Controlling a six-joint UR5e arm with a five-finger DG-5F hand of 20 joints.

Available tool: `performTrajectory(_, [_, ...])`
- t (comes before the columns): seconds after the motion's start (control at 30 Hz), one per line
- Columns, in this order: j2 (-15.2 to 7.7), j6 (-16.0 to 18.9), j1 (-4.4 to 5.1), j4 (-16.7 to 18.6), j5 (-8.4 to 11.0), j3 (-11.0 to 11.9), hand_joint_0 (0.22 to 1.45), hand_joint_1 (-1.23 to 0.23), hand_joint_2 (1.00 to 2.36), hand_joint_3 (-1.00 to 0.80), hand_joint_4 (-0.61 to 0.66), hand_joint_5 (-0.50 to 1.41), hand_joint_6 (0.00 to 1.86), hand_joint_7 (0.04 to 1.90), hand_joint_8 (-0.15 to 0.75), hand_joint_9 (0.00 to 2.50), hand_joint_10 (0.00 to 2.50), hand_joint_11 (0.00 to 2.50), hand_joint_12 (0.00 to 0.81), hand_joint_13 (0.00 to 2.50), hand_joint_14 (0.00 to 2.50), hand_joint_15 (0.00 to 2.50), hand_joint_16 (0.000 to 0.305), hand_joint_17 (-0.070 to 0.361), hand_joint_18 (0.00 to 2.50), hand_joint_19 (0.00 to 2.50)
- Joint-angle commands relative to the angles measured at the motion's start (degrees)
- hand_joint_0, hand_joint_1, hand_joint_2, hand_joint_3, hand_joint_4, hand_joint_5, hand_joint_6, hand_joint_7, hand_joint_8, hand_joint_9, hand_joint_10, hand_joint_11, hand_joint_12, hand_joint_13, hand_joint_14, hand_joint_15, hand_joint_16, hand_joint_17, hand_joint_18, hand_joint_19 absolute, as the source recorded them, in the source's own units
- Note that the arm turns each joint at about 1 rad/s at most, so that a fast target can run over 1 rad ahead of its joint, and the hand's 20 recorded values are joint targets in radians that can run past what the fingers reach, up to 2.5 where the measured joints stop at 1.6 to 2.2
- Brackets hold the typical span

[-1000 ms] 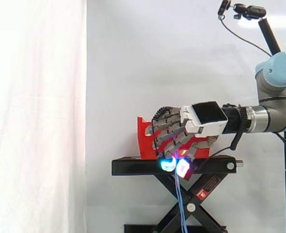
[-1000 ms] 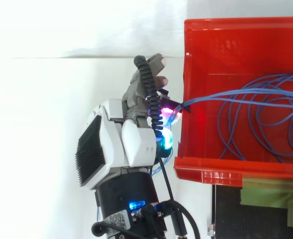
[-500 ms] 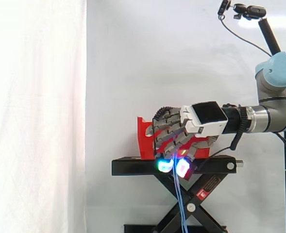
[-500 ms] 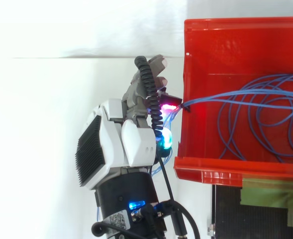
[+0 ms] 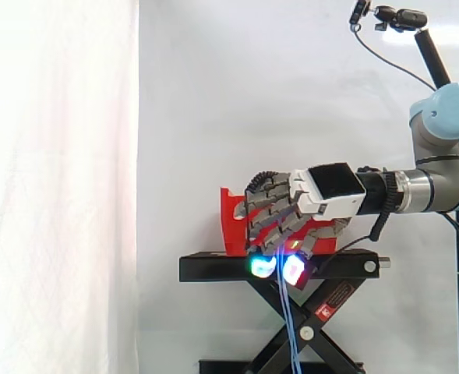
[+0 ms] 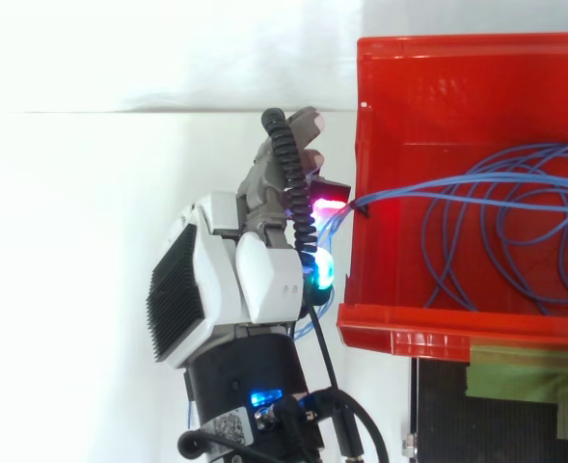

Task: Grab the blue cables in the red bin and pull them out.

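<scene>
The red bin (image 6: pixel 411 326) stands on a black stand (image 5: pixel 213 268) and holds loops of blue cables (image 6: pixel 500 198). A few strands run over the bin's left wall to my hand (image 6: pixel 233 282), which sits just outside that wall. In the side view the hand (image 5: pixel 332 190) hangs in front of the bin (image 5: pixel 231 226), fingers curled downward with glowing pads (image 5: pixel 294 269) at the stand's edge. The strands pass between the thumb and fingers, and blue cable (image 5: pixel 287 315) hangs down below the hand past the stand.
The stand is a black scissor lift (image 5: pixel 315 323) before a white curtain. A camera on a black pole (image 5: pixel 400 17) rises at the upper right. In the top view a black platform (image 6: pixel 500 415) lies below the bin.
The hand has barely shifted. Its cyan pad moved a little left and turned greener. The strands still lead from the bin's wall to the fingers.
</scene>
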Motion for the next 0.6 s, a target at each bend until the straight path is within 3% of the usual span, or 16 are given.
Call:
performTrajectory(0.0, [0.0, 0.1, -0.04, -0.2, -0.01, 0.0, 0.80, -0.95, 1.00, -1.00, 0.08, 0.99, 0.02, 0.55, 0.196, 0.80, 0.02, 0.49, 0.336, 0.57, 0.01, 0.37, 0.045, 0.101, 0.46, 0.53])
performTrajectory(0.57, [0.0, 0.1, -0.04, -3.1, 0.17, 2.0, 0.80, -0.95, 1.00, -1.00, 0.09, 1.03, 0.02, 0.62, 0.199, 0.81, 0.02, 0.49, 0.334, 0.57, 0.01, 0.37, 0.045, 0.100, 0.46, 0.53])
